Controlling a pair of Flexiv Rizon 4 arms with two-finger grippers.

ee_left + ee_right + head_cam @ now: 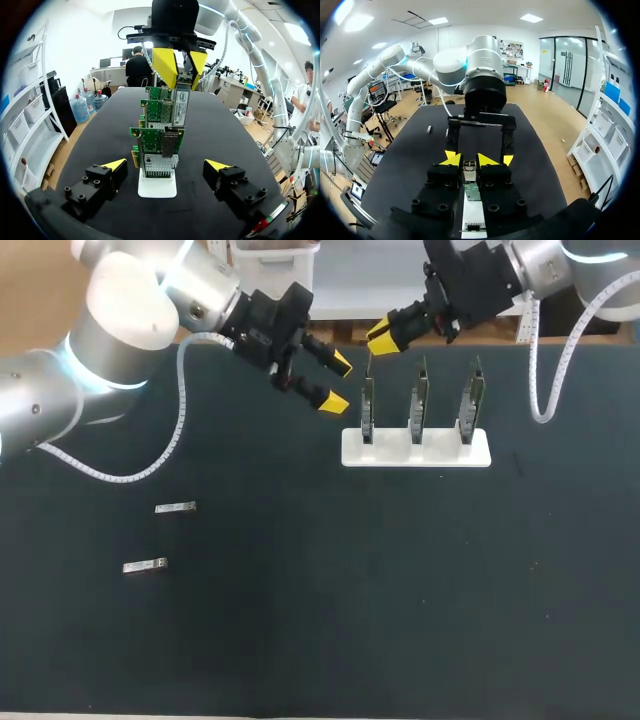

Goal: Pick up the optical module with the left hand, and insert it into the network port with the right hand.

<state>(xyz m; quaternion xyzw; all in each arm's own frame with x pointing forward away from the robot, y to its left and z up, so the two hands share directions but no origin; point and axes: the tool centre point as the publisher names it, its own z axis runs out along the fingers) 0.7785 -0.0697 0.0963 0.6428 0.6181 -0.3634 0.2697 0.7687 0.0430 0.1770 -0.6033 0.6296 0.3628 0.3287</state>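
My right gripper point(385, 337) is shut on a slim silver optical module point(369, 368), held upright over the leftmost of three network cards point(367, 410) on a white stand point(415, 452). In the left wrist view the module point(180, 102) hangs from the right gripper point(181, 62), its lower end at the nearest card's port cage point(170, 142). In the right wrist view the module point(469, 170) sits between my right gripper's point(469, 161) tips, above the card point(472, 192). My left gripper point(337, 383) stands open just left of that card, holding nothing. Its fingertips point(114, 165) are higher than the stand point(157, 189).
Two more optical modules point(175, 507) point(145, 565) lie flat on the dark table at the left. The other two cards point(420, 405) point(470, 405) stand upright to the right of the first one.
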